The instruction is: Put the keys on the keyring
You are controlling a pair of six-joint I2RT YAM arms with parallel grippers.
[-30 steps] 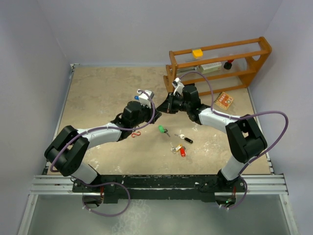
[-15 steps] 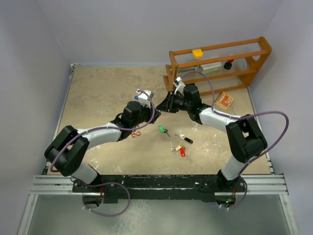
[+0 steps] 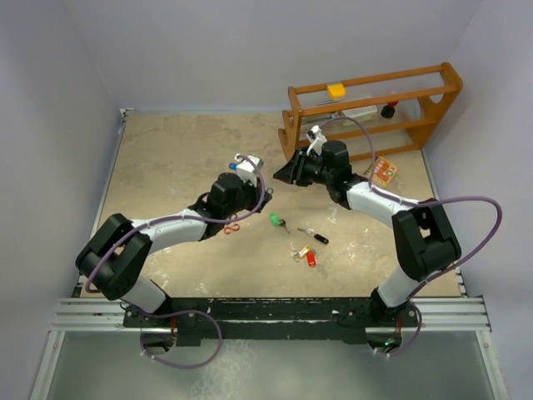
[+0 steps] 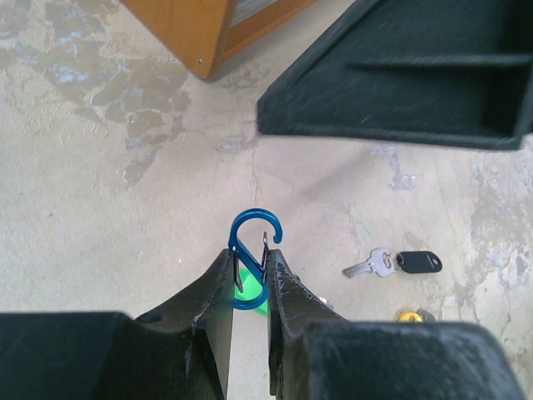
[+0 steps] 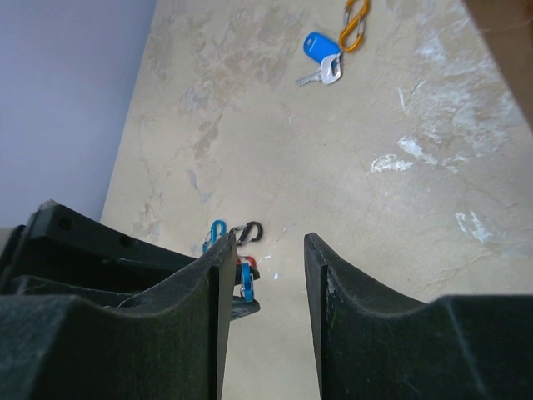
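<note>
The left gripper [image 4: 249,256] pinches a blue S-shaped clip [image 4: 254,213] upright between nearly closed fingertips. The right gripper [image 5: 268,243] stands partly open, holding nothing. The keys [image 3: 310,257] lie loose on the table [image 3: 166,158].

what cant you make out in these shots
Left wrist view: green item, mostly hidden behind the left tool and its blue clip; yellow piece, cut by the same tool.
Right wrist view: orange clip, cut off by the top edge.
Top view: red key, detail too small.
</note>
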